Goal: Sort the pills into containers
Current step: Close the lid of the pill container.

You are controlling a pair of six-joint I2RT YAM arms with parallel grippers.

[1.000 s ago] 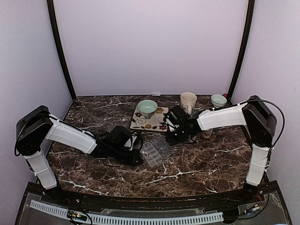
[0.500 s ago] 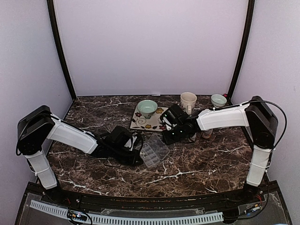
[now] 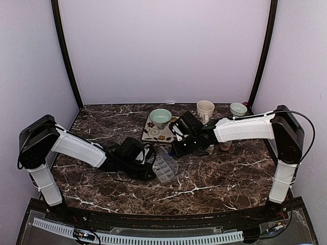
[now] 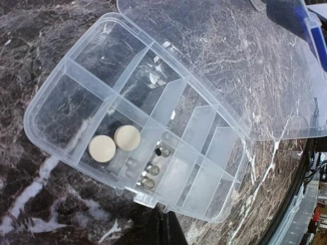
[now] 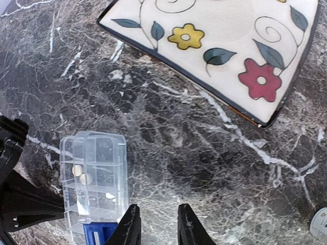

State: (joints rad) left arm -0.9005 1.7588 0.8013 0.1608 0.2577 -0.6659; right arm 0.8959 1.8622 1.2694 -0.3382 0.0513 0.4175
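The clear pill box [image 4: 62, 65] lay open near the middle of the counter [image 3: 214, 178], with its hinged lid [image 4: 230, 66] partly raised off the counter. Two pills [image 4: 127, 138], smooth cream discs, sat side by side in one of the square compartments [image 4: 106, 125]. A neighbouring cell held a few greyish bits too small to identify.

The pills looked hard, light and slick, and likely to skid or roll on the polished marble-patterned surface, so a pinch across the rim seemed the surest hold. The box was thin, stiff plastic, probably light enough to slide unless steadied.

The left end effector [image 3: 150, 168] was clenched at the box's latch edge; whether it actually pinched the plastic could not be told. The right end effector [image 5: 159, 207] hovered between the box and a flowered plate [image 5: 230, 46], its fingers drawn close with nothing seen between them.
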